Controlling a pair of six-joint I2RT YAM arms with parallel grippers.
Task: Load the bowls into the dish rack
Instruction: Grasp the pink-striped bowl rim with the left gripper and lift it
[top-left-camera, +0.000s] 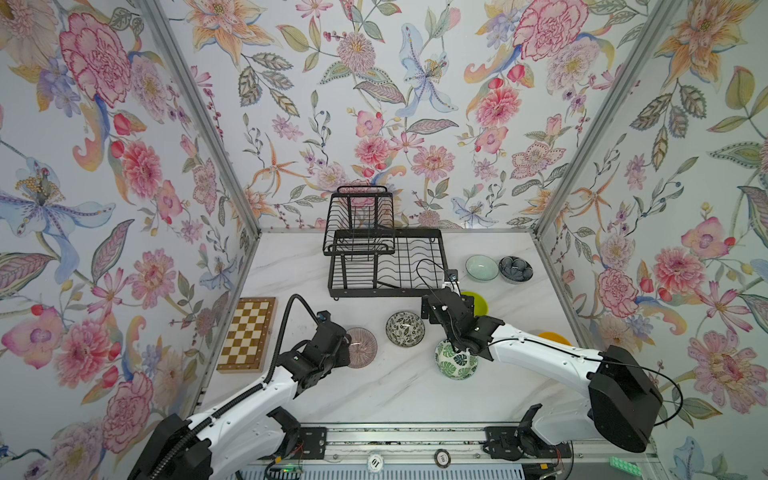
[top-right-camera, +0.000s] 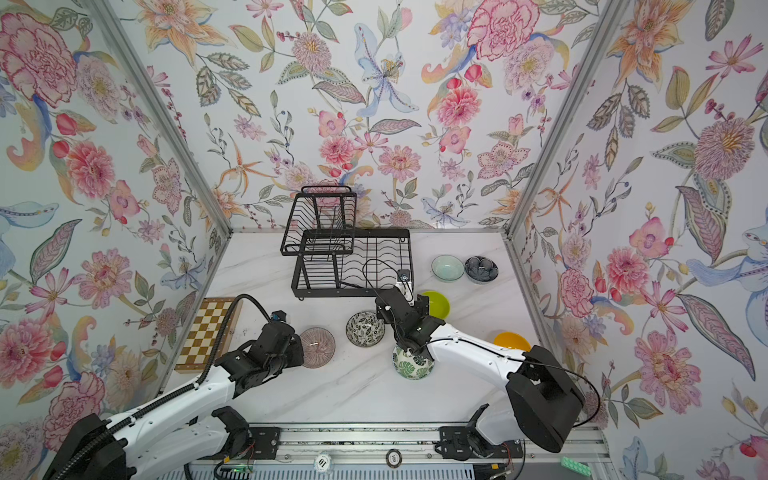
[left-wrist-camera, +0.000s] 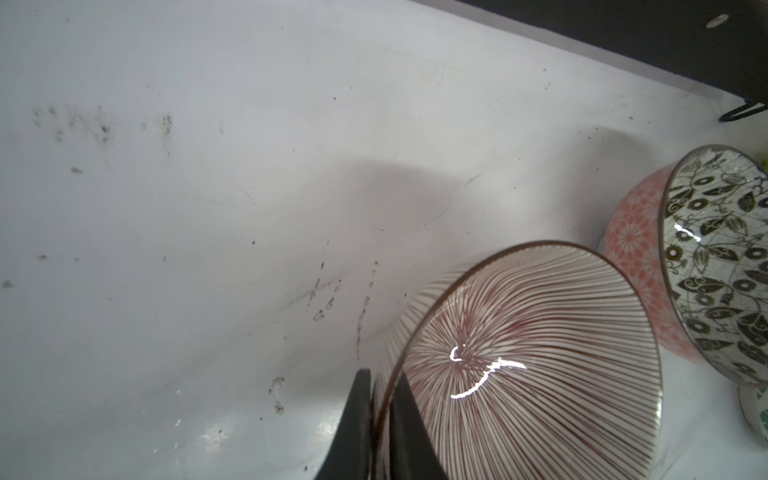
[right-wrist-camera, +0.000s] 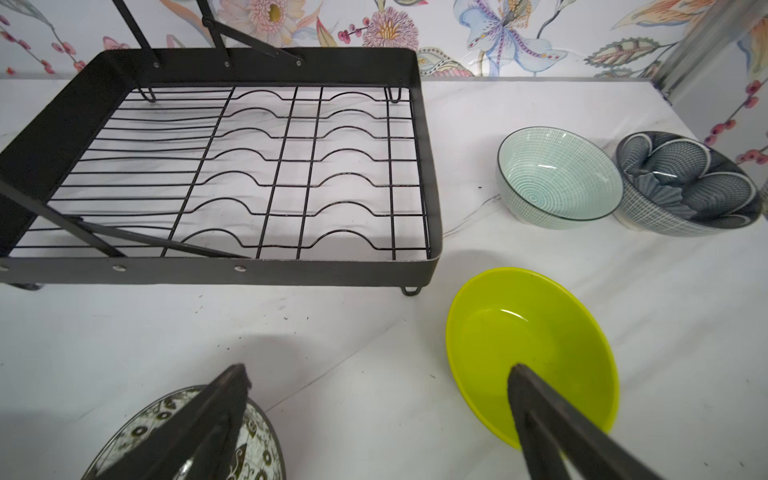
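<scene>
My left gripper (left-wrist-camera: 382, 415) is shut on the rim of the pink ribbed bowl (top-left-camera: 362, 347), one finger inside and one outside. To its right stands the black-and-white bowl (top-left-camera: 404, 328). My right gripper (right-wrist-camera: 378, 374) hangs open and empty between that bowl and the lime green bowl (right-wrist-camera: 532, 332). The green-leaf bowl (top-left-camera: 456, 365) lies partly under the right wrist. An orange-yellow bowl (top-left-camera: 555, 337) peeks out behind the right arm. The pale celadon bowl (top-left-camera: 481, 268) and the dark blue bowl (top-left-camera: 515, 269) stand right of the black dish rack (top-left-camera: 374, 293), which holds nothing.
A brown-and-cream chessboard (top-left-camera: 248, 333) lies at the left edge of the white table. Flowered walls close in the left, back and right sides. The right wrist camera's cable (top-left-camera: 424, 270) loops over the rack's front right corner.
</scene>
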